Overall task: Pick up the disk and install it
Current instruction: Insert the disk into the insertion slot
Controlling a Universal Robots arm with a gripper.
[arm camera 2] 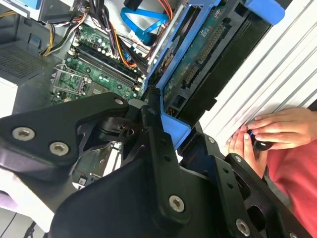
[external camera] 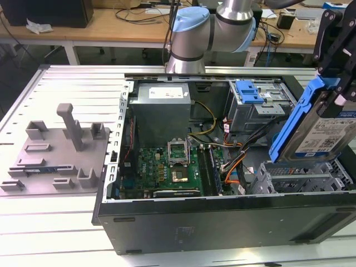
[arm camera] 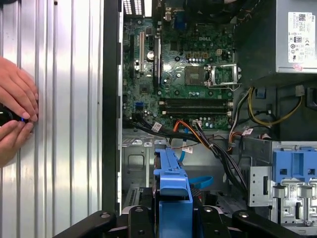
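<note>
Exterior view: the gripper (external camera: 336, 89) has its fingers clamped on the upper end of the disk (external camera: 322, 130), which hangs steeply tilted. Its long axis points down at the drive cage (external camera: 300, 179) in the computer case's (external camera: 222, 222) corner, on the exterior view's right.

Disk (external camera: 328, 130), gripped in claw (external camera: 334, 92), is hanging w/ open air around it above the grey drive cage (external camera: 303, 178). Cable bundle (external camera: 239, 158) is crowding the gap beside that cage. A person's hands (arm camera: 15, 111) are resting on the worktop (arm camera: 64, 148), just outside the case wall (arm camera: 111, 99).
</note>
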